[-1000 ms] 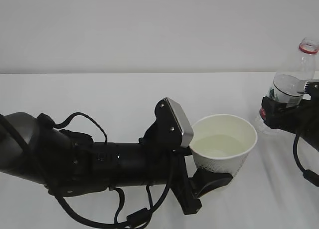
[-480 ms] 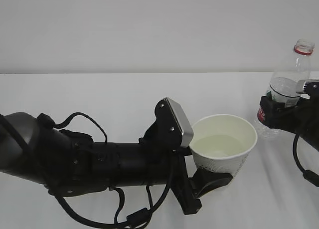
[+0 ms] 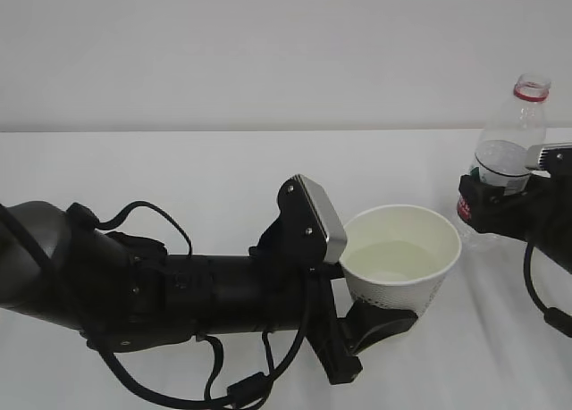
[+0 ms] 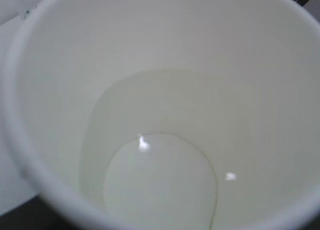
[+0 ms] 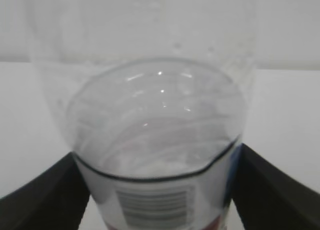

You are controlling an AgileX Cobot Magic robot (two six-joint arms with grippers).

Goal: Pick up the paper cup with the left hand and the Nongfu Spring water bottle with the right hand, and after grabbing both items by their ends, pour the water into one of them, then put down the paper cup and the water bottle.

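The black left gripper (image 3: 380,325) has its jaws clamped round the small white paper cup (image 3: 401,258), holding clear water (image 4: 160,185). The black right gripper's (image 3: 500,209) jaws flank the upright clear plastic bottle (image 3: 505,164) at the white surface's (image 3: 179,169) right edge; grip unclear.

bright, even light — both wrist views soft and blurred, two glints on the water (image 4: 160,185).

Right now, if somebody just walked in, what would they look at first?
Probably the big black left arm stretching across the white table, its gripper holding a white paper cup with clear water in the bottom. Next, at the far right, the clear Nongfu Spring water bottle standing upright with no cap on, with the right gripper around its middle.
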